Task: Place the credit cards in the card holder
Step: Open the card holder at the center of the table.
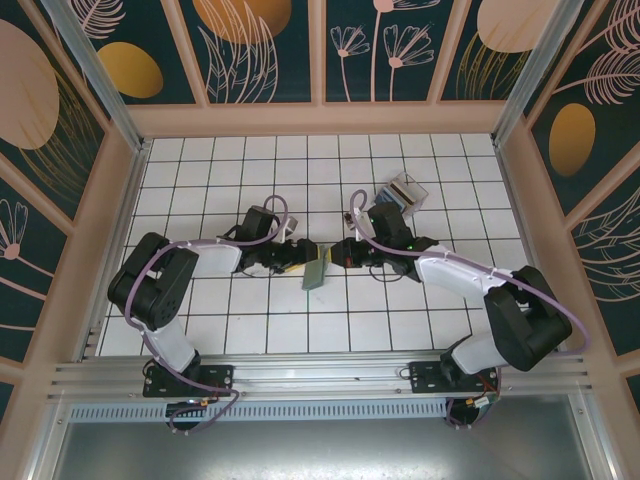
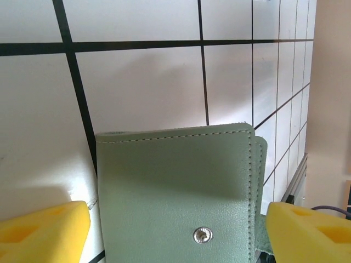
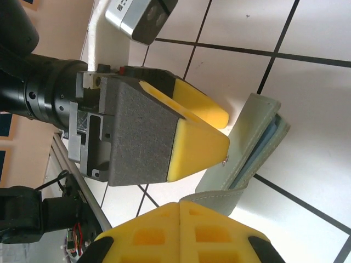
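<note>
Card holder (image 1: 314, 273) on edge at worktop (image 1: 200, 330) ctr, betw. L pincer (image 1: 298, 257) & R pincer (image 1: 338, 254); credit card (image 3: 258, 159) inside it; box (image 1: 405, 192) behind R arm (image 1: 450, 270).

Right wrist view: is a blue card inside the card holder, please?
Yes, a blue card shows edge-on inside the folded card holder.

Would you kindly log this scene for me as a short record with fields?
wallet: grey-green folding leather wallet, propped on edge on white tiled table
card: blue plastic card, edge showing inside the wallet
left hand: open, straddling the wallet
right hand: shut, apparently pinching the wallet's flap
box: small clear plastic box, farther back on the table
</note>
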Controlling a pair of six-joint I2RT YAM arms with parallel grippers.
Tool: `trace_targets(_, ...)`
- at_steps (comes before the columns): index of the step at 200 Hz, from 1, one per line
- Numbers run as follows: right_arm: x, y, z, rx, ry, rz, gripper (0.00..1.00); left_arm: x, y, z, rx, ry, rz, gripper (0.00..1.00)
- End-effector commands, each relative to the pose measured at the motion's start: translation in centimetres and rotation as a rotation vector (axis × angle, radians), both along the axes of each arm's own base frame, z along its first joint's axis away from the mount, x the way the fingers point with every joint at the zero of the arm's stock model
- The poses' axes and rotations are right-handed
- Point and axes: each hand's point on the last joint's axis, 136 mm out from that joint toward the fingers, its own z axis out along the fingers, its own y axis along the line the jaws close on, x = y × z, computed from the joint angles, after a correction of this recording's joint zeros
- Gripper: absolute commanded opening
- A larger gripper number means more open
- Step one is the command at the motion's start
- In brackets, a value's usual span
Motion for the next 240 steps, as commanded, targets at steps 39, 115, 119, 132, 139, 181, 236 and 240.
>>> trace_targets(39, -0.3, 0.2, 1.8, 0.065, -0.024, 0.015, 0.0, 0.2, -0.2, 1.9, -0.079, -0.027, -0.016, 0.81)
trace_targets(115, 0.0, 0.7, 3.2, 0.088, -0.037, 0.041, 0.0, -0.5, -0.1, 1.7, -0.054, -0.019, -0.062, 0.82)
trace_targets(119, 0.0, 0.8, 3.4, 0.094, -0.044, 0.043, 0.0, -0.5, -0.1, 1.7, -0.052, -0.02, -0.064, 0.82)
trace_targets(132, 0.2, 0.8, 3.8, 0.099, -0.059, 0.041, 0.0, -0.5, 0.1, 1.4, -0.027, -0.019, -0.068, 0.82)
trace_targets(139, 0.3, 0.8, 4.0, 0.096, -0.06, 0.041, 0.0, -0.5, 0.2, 1.3, -0.016, -0.016, -0.072, 0.83)
trace_targets(181, 0.7, 0.7, 3.6, 0.079, -0.054, 0.043, 0.0, -0.2, 0.0, 1.8, -0.016, -0.033, -0.089, 0.82)
trace_targets(236, 0.8, 0.0, 1.3, 0.036, 0.001, 0.024, 0.0, -0.5, 0.2, 0.9, -0.003, -0.009, -0.087, 0.6)
trace_targets(240, 0.9, -0.2, 1.1, 0.031, 0.003, 0.018, 0.0, -0.5, 0.2, 1.0, -0.002, -0.014, -0.084, 0.59)
